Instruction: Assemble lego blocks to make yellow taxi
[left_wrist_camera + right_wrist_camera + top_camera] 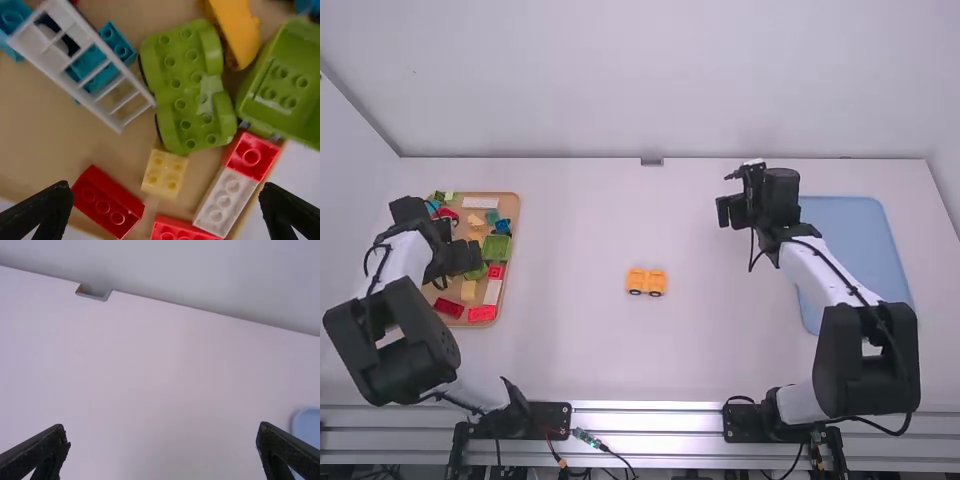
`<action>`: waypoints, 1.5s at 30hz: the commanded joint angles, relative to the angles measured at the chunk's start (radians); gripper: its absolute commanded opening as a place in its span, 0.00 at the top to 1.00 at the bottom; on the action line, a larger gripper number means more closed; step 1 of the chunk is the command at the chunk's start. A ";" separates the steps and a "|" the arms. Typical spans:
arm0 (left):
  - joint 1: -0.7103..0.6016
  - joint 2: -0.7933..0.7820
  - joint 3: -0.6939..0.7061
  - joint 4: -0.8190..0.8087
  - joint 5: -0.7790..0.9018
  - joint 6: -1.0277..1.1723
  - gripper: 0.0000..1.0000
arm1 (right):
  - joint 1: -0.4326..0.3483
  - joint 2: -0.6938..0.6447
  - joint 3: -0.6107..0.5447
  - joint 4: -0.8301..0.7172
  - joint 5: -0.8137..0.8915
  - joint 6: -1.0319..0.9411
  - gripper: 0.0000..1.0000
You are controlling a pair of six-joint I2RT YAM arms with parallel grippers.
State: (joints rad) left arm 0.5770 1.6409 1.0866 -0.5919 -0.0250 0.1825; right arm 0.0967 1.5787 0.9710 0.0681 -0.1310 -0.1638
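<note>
A yellow-orange block piece with dark wheels (pixel 646 282) stands on the middle of the table. My left gripper (pixel 460 262) is over the wooden tray at the left. In the left wrist view, my left gripper (pixel 167 200) is open, its fingers wide apart above the blocks. A small pale yellow block (pixel 165 173) lies below it, between a dark red block (pixel 107 202) and a white block (pixel 218 202). A green wheeled base (pixel 187 87) is beside them. My right gripper (pixel 728 190) is above the table at the right; in the right wrist view, my right gripper (pixel 162 440) is open and empty.
The wooden tray (pixel 510 290) also holds a white ladder piece (pixel 80 62), a green bin-like piece (pixel 280 82), a red block (pixel 252 156), teal blocks (pixel 104 60) and a yellow curved piece (pixel 237 30). A blue tray (pixel 850 240) lies at the right, partly beneath the right arm.
</note>
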 commanded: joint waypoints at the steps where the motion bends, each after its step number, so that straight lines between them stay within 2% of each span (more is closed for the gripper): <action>1: 0.039 -0.013 -0.047 0.000 0.042 0.075 0.01 | 0.005 0.000 0.052 -0.001 0.001 0.002 0.01; 6: 0.098 -0.012 -0.166 0.134 0.056 0.157 0.01 | 0.008 0.000 0.086 -0.033 -0.003 0.002 0.01; 13: 0.099 -0.013 -0.273 0.294 0.206 0.328 0.01 | 0.038 0.000 0.130 -0.108 0.000 -0.002 0.01; 19: 0.102 -0.013 -0.278 0.295 0.237 0.377 0.04 | 0.047 0.000 0.129 -0.106 0.011 -0.002 0.01; 22: 0.106 -0.013 -0.278 0.307 0.218 0.377 0.13 | 0.047 0.000 0.129 -0.106 0.035 -0.002 0.01; 27: 0.099 -0.012 -0.279 0.323 0.241 0.376 0.20 | 0.047 0.000 0.129 -0.106 0.035 -0.002 0.01; 35: 0.103 -0.012 -0.306 0.387 0.172 0.284 0.12 | 0.047 0.000 0.129 -0.107 0.043 -0.028 0.01; 45: 0.114 -0.012 -0.313 0.398 0.143 0.293 0.20 | 0.048 0.000 0.129 -0.142 0.057 -0.112 0.01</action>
State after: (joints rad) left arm 0.6853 1.6409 0.7860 -0.1925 0.1352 0.4923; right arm 0.1448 1.5787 1.0702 -0.0723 -0.0784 -0.2455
